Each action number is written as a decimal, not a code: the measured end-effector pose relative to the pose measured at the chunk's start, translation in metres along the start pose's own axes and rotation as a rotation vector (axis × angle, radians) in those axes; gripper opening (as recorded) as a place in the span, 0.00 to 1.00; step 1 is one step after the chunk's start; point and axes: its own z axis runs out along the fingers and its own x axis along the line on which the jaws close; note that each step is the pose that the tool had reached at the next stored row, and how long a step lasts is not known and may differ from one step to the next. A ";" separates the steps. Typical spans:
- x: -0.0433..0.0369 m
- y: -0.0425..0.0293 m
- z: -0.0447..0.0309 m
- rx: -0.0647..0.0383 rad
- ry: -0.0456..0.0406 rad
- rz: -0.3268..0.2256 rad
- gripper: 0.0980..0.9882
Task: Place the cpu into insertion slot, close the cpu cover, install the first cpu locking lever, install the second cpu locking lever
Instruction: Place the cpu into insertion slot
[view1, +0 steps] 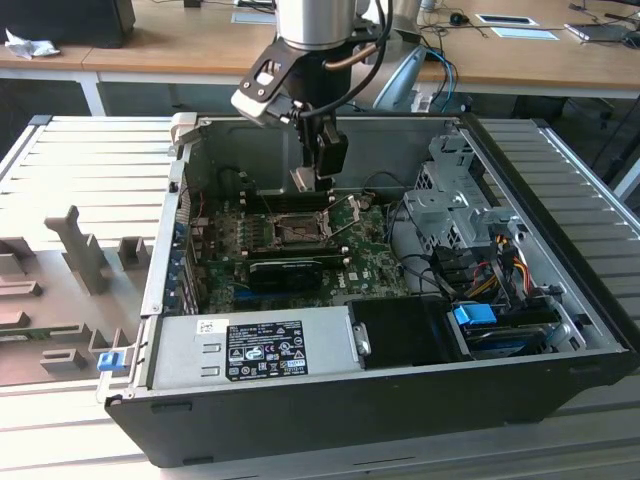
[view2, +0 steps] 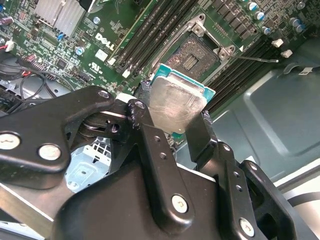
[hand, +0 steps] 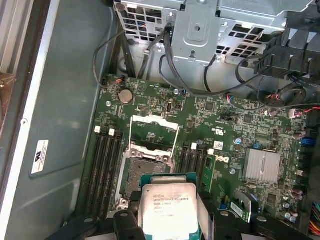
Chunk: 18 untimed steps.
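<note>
Currently, in the exterior view, the gripper (view1: 306, 180) is seen poised over the green board (view1: 372, 266) inside the open case (view1: 400, 405). In the second wrist view, the cpu (view2: 175, 102) is clamped in it by opposite edges, clear of the insertion slot (view2: 197, 56). In the first wrist view, the insertion slot (hand: 145, 172) is exposed, with the cpu cover (hand: 155, 131) swung open.
</note>
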 end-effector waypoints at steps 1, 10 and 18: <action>0.0000 0.0000 0.0003 0.000 0.0000 0.000 0.48; -0.0001 -0.0003 0.0036 0.000 0.0000 0.000 0.48; -0.0002 -0.0007 0.0083 0.000 -0.0007 0.010 0.48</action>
